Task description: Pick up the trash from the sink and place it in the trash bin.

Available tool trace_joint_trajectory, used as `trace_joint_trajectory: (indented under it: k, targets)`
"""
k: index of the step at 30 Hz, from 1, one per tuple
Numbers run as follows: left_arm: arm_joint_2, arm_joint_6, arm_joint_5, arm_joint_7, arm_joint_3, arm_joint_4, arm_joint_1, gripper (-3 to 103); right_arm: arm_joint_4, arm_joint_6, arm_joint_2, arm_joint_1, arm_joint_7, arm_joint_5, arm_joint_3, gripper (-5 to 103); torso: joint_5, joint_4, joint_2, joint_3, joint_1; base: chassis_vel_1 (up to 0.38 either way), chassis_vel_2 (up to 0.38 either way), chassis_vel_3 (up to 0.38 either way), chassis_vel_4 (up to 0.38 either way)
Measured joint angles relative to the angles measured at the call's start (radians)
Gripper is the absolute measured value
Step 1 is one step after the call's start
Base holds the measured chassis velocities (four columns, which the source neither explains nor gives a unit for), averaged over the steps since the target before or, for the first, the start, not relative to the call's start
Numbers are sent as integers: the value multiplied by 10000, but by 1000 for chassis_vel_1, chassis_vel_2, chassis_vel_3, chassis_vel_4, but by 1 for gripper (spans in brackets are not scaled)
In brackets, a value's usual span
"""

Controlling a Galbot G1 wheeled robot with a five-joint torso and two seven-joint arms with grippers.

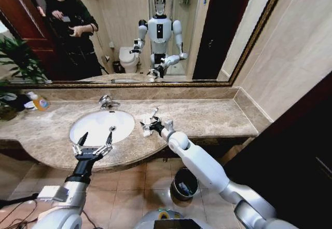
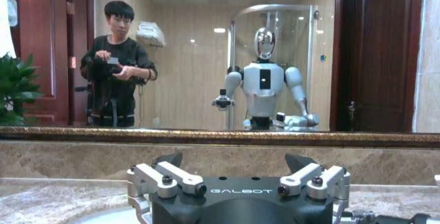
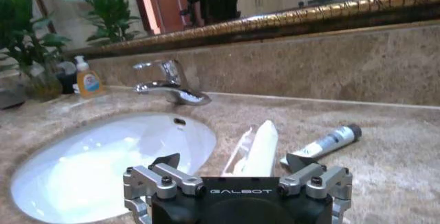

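Two pieces of trash lie on the mottled beige marble tabletop (image 3: 385, 80), at about three o'clock from the wide white oval sink (image 1: 98, 125): one long white packet (image 3: 260, 149) and one small grey tube with a dark cap (image 3: 328, 141), just beside each other. Your right claw (image 3: 234, 165) hovers spread over the packet; come down off-centre and you'll likely nudge it into the tube or the sink. Your left claw (image 1: 95, 138) hangs spread at the sink's six o'clock rim. One round black trash bin (image 1: 184, 185) stands on the floor below.
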Motion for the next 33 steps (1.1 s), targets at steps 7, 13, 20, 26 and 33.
trace_joint_trajectory:
  k: [7, 13, 20, 26, 33]
  targets:
    - [0, 0, 0, 0, 0, 0, 0, 100, -191, 92, 119, 62, 662, 25, -282, 103, 2, 0, 0, 0, 0, 0, 0, 0, 0]
    - [0, 0, 0, 0, 0, 0, 0, 100, -314, 89, 166, 71, 733, 70, -371, 95, 3, 0, 0, 0, 0, 0, 0, 0, 0]
    - [1, 0, 0, 0, 0, -1, 0, 100, -415, 88, 217, 58, 734, 70, -392, 73, 3, 0, 1, 0, 0, 0, 0, 0, 0]
    - [1, 0, 0, 0, 0, -1, 0, 100, -367, 92, 157, 27, 749, 66, -399, 46, 3, 0, 0, 0, 0, 0, 0, 0, 0]
    - [0, 0, 0, 0, 0, 0, 0, 100, -212, 158, 44, -19, 761, 62, -370, 25, 4, 0, 2, 0, 0, 0, 0, 0, 0]
